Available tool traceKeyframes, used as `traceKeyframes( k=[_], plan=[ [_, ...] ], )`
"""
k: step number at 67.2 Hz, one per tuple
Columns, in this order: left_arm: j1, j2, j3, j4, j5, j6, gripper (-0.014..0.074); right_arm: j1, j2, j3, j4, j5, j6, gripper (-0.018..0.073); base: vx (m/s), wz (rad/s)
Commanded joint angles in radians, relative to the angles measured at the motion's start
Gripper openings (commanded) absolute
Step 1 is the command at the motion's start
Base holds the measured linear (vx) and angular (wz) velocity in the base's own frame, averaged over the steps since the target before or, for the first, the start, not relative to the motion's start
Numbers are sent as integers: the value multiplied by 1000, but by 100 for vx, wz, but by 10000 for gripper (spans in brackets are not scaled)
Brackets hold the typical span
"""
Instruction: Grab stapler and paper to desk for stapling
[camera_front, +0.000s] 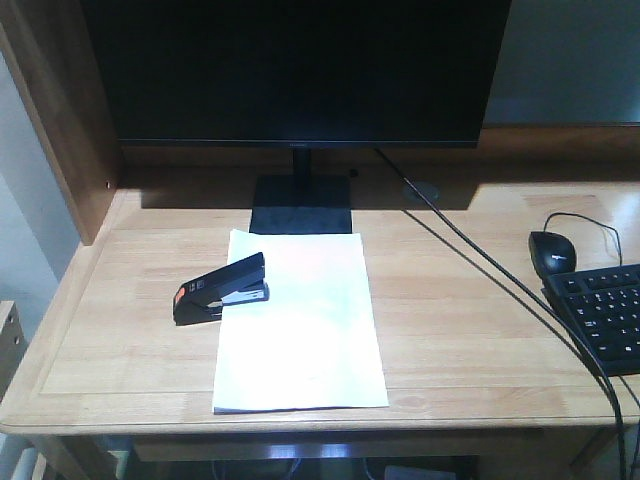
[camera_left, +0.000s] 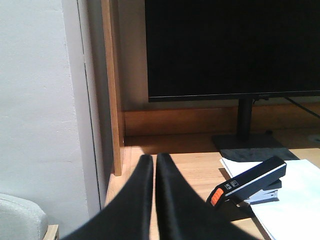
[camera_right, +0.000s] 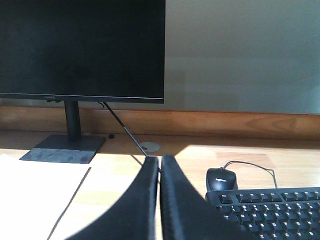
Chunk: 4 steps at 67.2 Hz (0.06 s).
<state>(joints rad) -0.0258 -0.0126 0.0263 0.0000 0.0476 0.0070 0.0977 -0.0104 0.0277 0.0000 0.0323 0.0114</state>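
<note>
**Stapler and paper on the desk, both grippers drawn together**

On the light-wood desk, midway along its width, we see the white paper lying flat, its far short edge touching the base of the monitor stand and its near edge close to the desk's front edge. The black stapler sits across the paper's left long edge, orange end off the sheet toward the desk's left side, jaw end over the paper. Toward the right edge lie a black mouse and a black keyboard, with a cable running diagonally between them and the sheet. Our left gripper shows its fingers pressed nearly together on nothing; our right gripper likewise.
</note>
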Motion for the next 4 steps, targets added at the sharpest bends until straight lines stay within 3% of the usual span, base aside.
traceKeyframes(
  k=[1, 4],
  plan=[
    [-1, -14, 14, -5, -77, -7, -6, 0, -9, 23, -8, -78, -11, -9, 0, 0],
    [-1, -14, 14, -5, -77, -7, -6, 0, -9, 23, -8, -78, -11, -9, 0, 0]
  ],
)
